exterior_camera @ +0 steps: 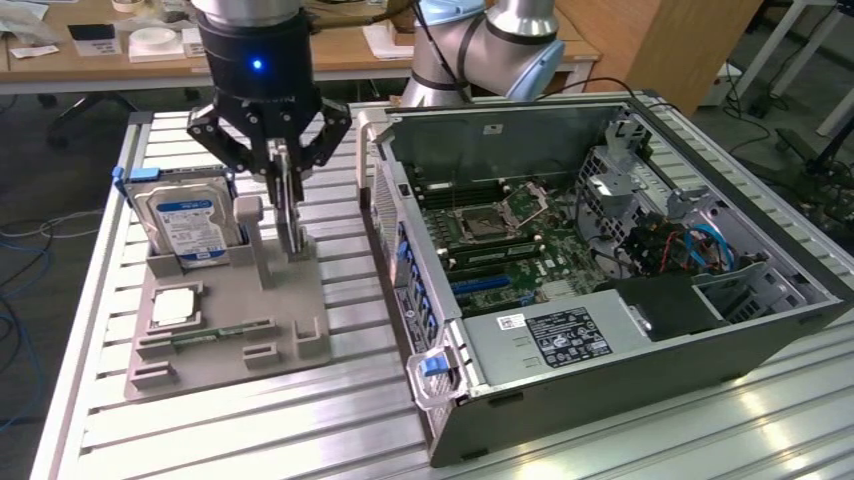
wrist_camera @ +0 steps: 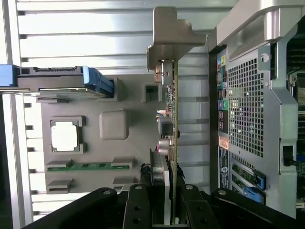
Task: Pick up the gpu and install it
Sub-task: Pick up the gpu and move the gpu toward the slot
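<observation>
Where jaws clamp, gpu (wrist_camera: 170, 119) partly hidden

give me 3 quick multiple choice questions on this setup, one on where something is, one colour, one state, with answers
1. The hard drive is: A in the hand; B upright in the grey holder, on the exterior view's left of the gpu; C flat on the holder.
2. The memory stick is: A green; B red; C yellow.
3. The hand is: A open; B closed on the gpu; C closed on the hard drive.
Answers: B, it stands in its slot; A, its board is green; B, the card sits pinched in it.
</observation>
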Robot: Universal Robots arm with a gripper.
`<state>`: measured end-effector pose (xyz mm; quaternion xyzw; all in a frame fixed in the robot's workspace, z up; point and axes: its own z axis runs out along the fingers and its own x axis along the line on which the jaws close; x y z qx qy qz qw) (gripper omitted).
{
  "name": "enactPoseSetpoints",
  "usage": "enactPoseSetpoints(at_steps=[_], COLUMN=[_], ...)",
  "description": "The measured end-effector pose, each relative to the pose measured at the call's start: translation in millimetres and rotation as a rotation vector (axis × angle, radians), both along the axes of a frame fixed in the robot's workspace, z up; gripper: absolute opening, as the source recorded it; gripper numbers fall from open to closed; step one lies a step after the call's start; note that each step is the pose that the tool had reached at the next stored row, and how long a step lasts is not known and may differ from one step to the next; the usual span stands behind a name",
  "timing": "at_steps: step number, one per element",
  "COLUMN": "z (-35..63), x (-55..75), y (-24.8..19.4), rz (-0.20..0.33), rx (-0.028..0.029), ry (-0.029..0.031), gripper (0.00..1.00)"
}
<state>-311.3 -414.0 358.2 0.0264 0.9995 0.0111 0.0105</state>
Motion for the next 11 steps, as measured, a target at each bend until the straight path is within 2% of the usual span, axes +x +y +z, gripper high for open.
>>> enactPoseSetpoints(at_steps=[11], z=[32.6], x=[0.0], y=[0.0], rz=[0.000], rx=[0.0069], ry=[0.0000], gripper=[0.28])
